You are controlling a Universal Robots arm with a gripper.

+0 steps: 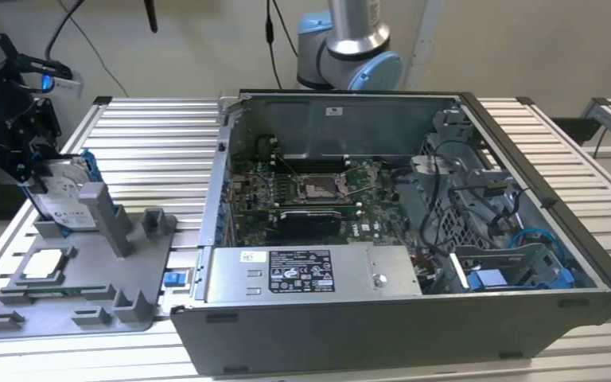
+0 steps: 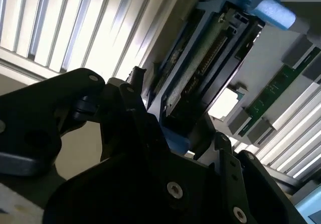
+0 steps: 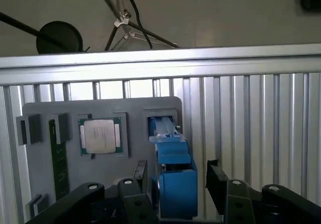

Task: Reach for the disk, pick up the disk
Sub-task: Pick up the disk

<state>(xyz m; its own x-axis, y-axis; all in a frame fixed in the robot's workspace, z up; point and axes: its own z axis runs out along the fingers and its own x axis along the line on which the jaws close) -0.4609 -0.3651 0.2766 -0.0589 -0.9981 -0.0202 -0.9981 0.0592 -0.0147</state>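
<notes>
The disk stands on edge in a slot of the grey fixture plate, at the exterior view's left; its white label and blue bracket are visible. My gripper has come down over its top. In the first wrist view the disk is seen edge-on, blue bracket towards the camera. It sits between the two black fingers, with a small gap on one side. The gripper is open and straddles it. In the second wrist view the disk runs out from between the fingers.
A small silver square chip and a green memory stick lie in pockets of the fixture plate. An open computer case fills the middle of the slatted aluminium table. Another arm's base stands behind the case.
</notes>
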